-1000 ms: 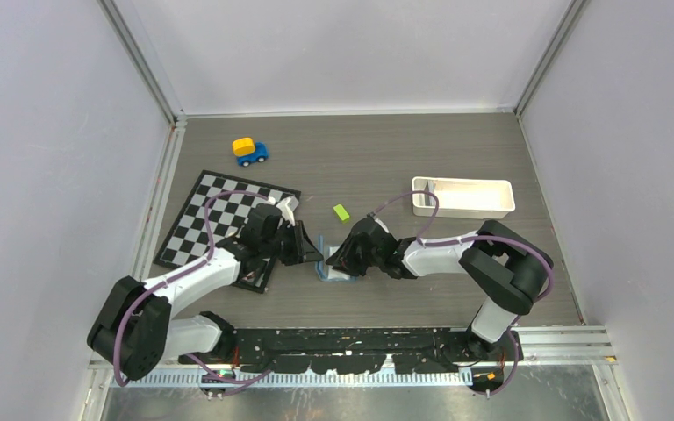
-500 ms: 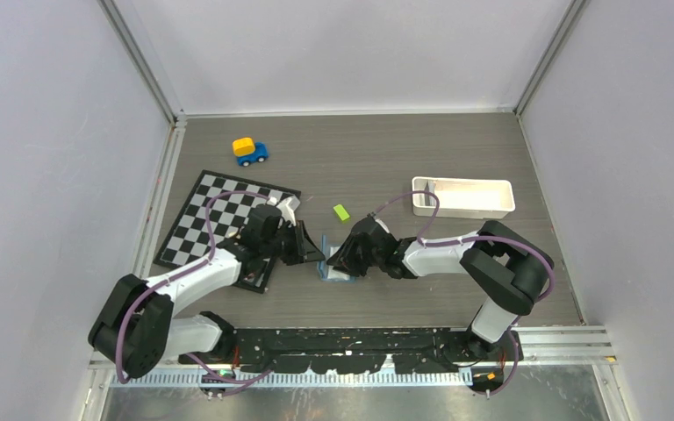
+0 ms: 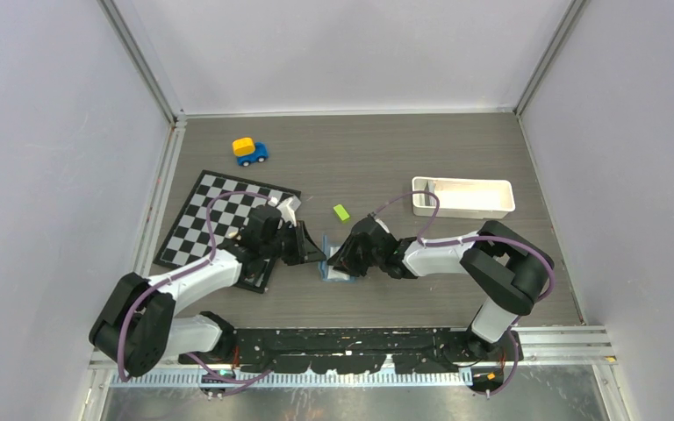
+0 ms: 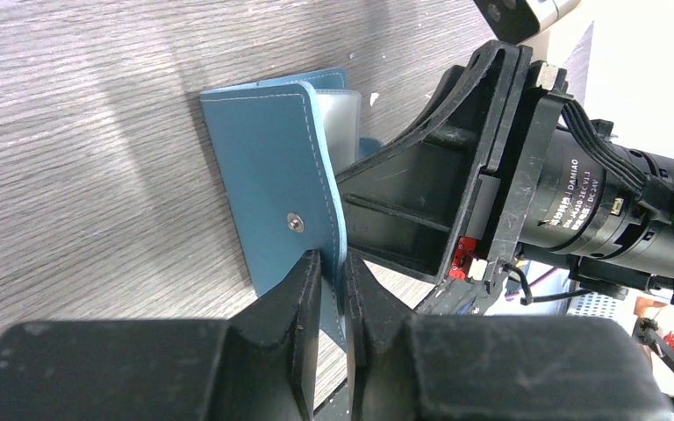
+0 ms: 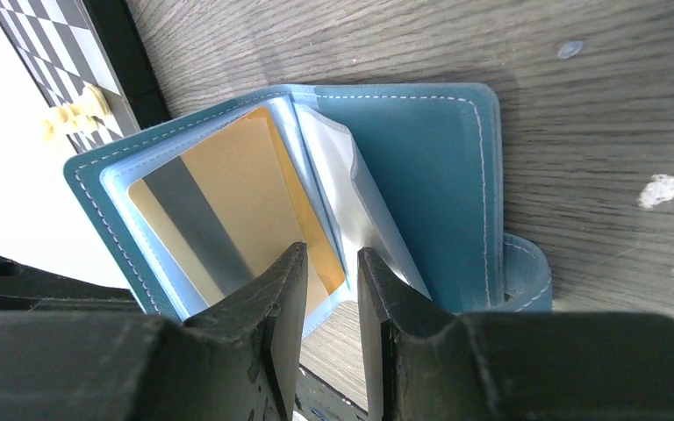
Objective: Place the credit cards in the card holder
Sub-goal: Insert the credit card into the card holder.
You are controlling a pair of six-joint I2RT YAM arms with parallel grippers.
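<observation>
The teal-blue card holder (image 3: 326, 266) stands open on the table between my two grippers. My left gripper (image 4: 332, 259) is shut on the edge of its outer cover (image 4: 272, 184), next to the snap button, and holds that cover upright. In the right wrist view the holder (image 5: 439, 175) shows light blue slots and clear sleeves. A tan-gold credit card (image 5: 219, 193) with a grey stripe sits in one slot. My right gripper (image 5: 332, 254) is just in front of that card's corner, jaws slightly apart with nothing between them. The near corner of the checkerboard mat's black frame lies under my left arm.
A checkerboard mat (image 3: 219, 219) lies at the left, under my left arm. A blue and yellow toy car (image 3: 250, 151) stands behind it. A small lime-green block (image 3: 341, 212) lies just behind the holder. A long white tray (image 3: 462, 196) stands at the right.
</observation>
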